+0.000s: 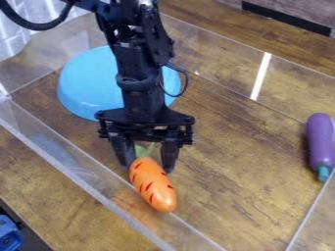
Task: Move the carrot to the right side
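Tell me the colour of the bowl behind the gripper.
Light blue; the bowl shows best in the camera view, partly hidden by the arm.

The glossy orange carrot [153,183] lies flat (leafy green top up-left), tip pointing lower-right.

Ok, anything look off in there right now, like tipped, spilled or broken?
Nothing stands out. The carrot lies flat on the wood floor of the clear bin, its leafy end under the open gripper. The blue bowl sits behind the arm, and the purple eggplant lies at the right wall. No spill or damage shows.
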Controlling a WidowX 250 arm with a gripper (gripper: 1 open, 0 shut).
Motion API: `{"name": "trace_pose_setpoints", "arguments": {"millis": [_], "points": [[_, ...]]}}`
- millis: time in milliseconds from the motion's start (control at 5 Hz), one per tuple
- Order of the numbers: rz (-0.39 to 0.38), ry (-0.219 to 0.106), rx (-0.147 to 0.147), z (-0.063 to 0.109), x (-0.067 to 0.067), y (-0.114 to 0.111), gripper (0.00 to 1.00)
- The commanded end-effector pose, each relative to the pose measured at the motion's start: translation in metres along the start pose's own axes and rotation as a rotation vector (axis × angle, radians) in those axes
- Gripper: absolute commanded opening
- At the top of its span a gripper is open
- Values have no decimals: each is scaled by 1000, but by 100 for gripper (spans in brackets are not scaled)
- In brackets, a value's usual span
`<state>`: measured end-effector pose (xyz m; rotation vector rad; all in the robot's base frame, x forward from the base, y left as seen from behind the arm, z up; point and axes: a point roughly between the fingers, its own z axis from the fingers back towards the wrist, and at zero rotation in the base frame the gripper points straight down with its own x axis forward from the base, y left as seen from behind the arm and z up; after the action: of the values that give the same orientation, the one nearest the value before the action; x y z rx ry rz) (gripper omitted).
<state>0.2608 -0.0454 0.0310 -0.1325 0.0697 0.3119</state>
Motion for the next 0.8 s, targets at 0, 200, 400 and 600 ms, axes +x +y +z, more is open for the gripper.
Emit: {"name": "trace_pose_setpoints", "arguments": {"millis": [0, 200, 400, 600], "points": [[-13, -63, -25, 17, 10, -7, 0], [-22, -63, -22, 16, 11, -9, 0], [-31, -65, -19, 14, 12, -11, 0], [-39, -65, -17, 12, 13, -14, 0]]}}
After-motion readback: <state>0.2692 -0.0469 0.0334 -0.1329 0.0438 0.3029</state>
